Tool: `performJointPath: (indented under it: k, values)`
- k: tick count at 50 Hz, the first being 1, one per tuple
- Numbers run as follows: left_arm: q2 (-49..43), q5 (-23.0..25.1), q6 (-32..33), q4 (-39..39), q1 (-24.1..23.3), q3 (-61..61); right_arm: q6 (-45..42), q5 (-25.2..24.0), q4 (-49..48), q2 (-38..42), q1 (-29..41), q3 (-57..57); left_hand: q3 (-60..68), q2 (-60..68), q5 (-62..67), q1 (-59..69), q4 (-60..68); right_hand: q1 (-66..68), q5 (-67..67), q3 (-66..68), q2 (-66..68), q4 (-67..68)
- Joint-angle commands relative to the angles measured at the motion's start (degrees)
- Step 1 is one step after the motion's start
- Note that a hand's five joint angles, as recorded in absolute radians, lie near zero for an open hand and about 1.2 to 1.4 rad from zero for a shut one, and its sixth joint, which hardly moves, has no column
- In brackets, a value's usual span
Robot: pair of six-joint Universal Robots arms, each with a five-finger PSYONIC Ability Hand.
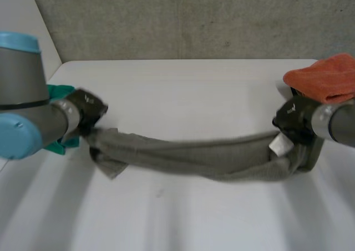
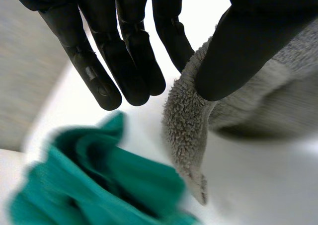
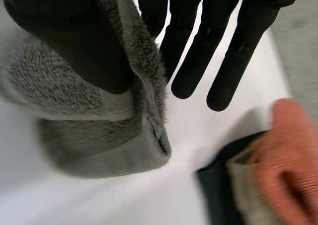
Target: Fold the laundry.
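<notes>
At the left edge of the desk (image 1: 183, 96), a green cloth (image 1: 60, 90) lies just beside the left hand (image 1: 86, 112). That hand pinches the left end of the grey towel (image 1: 205, 159) between thumb and straight fingers. The towel sags across mid-desk as a bunched rope. The right hand (image 1: 294, 121) pinches the other end the same way, near an orange cloth (image 1: 327, 76).

Risk: both pinches sit close to the towel's edge, so pulling apart may slip an end free. Folding while bunched would likely leave it crooked.
</notes>
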Motion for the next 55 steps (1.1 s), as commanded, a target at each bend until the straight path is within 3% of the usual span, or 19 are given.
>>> performJointPath:
  k: [1,4,9,15,25,32,36,40,44,55]
  values:
    - [-6.4,0.3,-6.3,8.5,-2.0,26.6,11.0,5.2,-15.4,8.7,3.4,-27.4,11.7,11.4,13.9,13.1,11.4,15.1,11.8,12.0,12.5,11.5]
    - [-5.9,0.9,-12.7,14.5,-2.0,34.1,15.7,5.7,-23.0,9.4,3.8,-32.6,11.7,11.4,13.9,13.1,11.4,15.1,11.8,12.0,12.5,11.5]
    - [-4.3,-4.8,-26.1,27.5,-1.7,43.2,29.0,8.3,-45.8,7.5,4.4,-32.6,11.7,11.4,13.9,13.1,11.4,15.1,11.8,12.0,12.5,11.5]
    - [-3.7,-5.7,-26.7,28.9,-2.4,42.7,30.7,7.8,-54.6,4.5,6.3,-23.8,11.7,11.4,13.9,13.1,11.4,15.1,11.8,12.0,12.5,11.5]
    - [-3.8,-6.6,-26.3,29.1,0.4,21.9,30.6,5.5,-53.1,8.0,7.2,-14.6,11.7,11.4,13.9,13.1,11.4,15.1,11.8,12.0,12.5,11.5]
    - [-7.0,-3.3,-25.3,30.3,0.6,3.5,29.2,2.9,-45.2,15.5,8.3,-3.4,11.7,11.4,13.9,13.1,11.4,15.1,11.8,12.0,12.5,11.5]
    - [-7.1,-2.2,-23.6,29.8,1.5,-2.8,26.8,3.8,-40.8,17.2,8.1,0.4,11.7,11.4,13.9,13.1,11.4,15.1,11.8,12.0,12.5,11.5]
    - [-4.5,-1.2,-22.4,29.7,2.6,-7.2,26.7,5.2,-35.5,16.0,7.4,1.6,11.7,11.4,13.9,13.1,11.4,-3.6,-6.8,-6.7,-6.1,-7.1]
    - [-1.5,0.5,-22.2,29.7,3.8,-9.9,29.7,5.2,-30.3,15.0,5.6,1.0,11.7,11.4,13.9,13.1,11.4,-13.9,-17.1,-17.0,-16.4,-17.4]
    - [2.1,2.6,-22.2,29.7,5.1,-12.0,34.7,5.1,-27.4,16.0,2.9,-1.0,11.7,11.4,13.9,13.1,11.4,-17.8,-21.0,-20.9,-20.3,-21.3]
